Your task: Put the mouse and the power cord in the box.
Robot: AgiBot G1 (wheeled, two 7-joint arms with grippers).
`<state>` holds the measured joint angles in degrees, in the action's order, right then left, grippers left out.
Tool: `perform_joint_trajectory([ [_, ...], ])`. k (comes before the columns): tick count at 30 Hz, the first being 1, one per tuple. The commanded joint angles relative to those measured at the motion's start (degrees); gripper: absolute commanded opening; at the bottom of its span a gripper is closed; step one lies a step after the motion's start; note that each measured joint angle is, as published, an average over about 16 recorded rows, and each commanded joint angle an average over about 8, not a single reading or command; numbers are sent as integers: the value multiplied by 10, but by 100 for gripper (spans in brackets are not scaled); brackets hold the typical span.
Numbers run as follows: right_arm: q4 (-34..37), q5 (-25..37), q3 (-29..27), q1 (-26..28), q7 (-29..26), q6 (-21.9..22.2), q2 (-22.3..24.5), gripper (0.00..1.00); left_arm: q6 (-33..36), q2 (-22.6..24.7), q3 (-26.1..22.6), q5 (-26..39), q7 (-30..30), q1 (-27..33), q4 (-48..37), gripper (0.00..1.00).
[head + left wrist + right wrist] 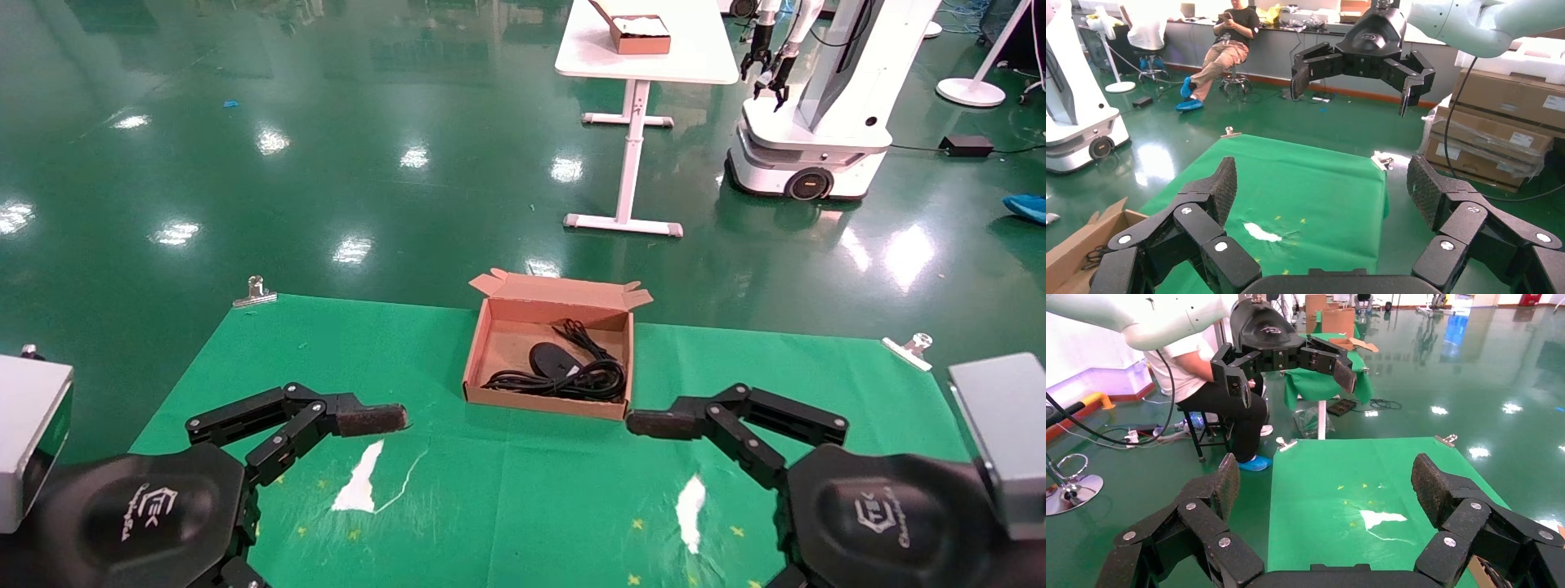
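Where the green-covered table (343, 367) meets its far edge: cardboard box (485, 357), holding mouse (549, 358) and coiled power cord (587, 380). Left gripper (359, 420) and right gripper (666, 423), near edge, both jaws spread, empty.

The head camera looks forward and down over the green worktop (523, 506). Each wrist camera sits close behind its own gripper, facing inward across that shared worktop toward the opposite gripper.

Mouse (551, 358) and power cord (572, 380) inside box (484, 349), box at table's (458, 506) far edge
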<state>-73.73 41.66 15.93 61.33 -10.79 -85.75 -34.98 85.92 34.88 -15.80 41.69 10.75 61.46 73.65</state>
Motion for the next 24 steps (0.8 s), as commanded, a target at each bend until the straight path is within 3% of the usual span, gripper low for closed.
perform_joint_trajectory([
  [1, 1, 1, 0, 1, 0, 0, 0, 100, 0, 0, 0, 0, 0, 0, 0, 100],
  [24, 2, 2, 1, 3, 1, 1, 0, 100, -2, 1, -2, 1, 0, 1, -1, 100],
])
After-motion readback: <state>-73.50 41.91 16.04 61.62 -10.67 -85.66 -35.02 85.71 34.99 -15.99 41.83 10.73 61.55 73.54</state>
